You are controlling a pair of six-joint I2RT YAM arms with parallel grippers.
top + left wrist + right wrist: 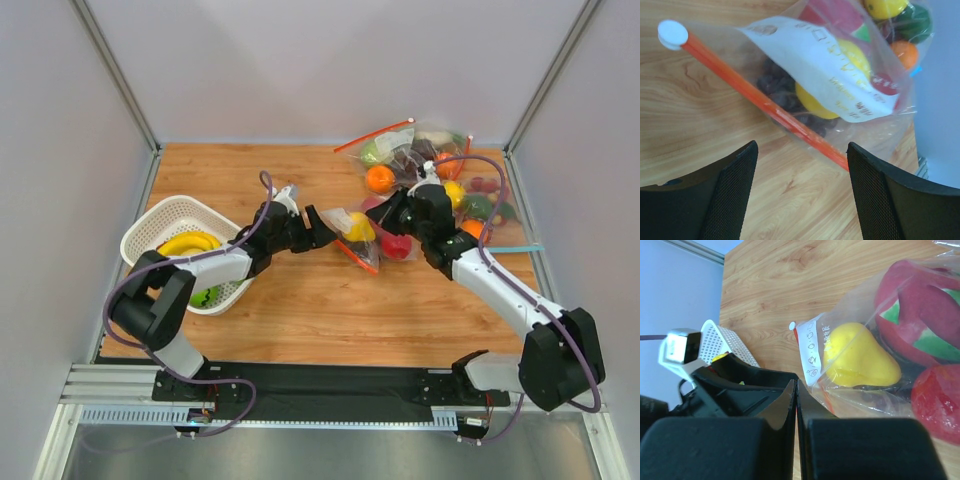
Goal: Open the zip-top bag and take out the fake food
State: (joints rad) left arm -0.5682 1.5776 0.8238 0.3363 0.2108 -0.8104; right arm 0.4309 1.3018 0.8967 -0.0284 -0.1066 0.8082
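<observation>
The zip-top bag (362, 238) lies mid-frame on the bench (300, 310), its orange strip (760, 100) slanting upper-left to lower-right just ahead of the wide-open, empty left jaws; the right jaws are pressed together alongside.

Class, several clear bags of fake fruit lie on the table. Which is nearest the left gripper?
The zip-top bag with the white label, just ahead of the left gripper. The orange-and-grapes bag lies at the back, the teal-strip bag far right.

You can't read the blurry white rectangular label (822, 62) on the clear zip-top bag (885, 135), and it hides part of the yellow pear.
</observation>
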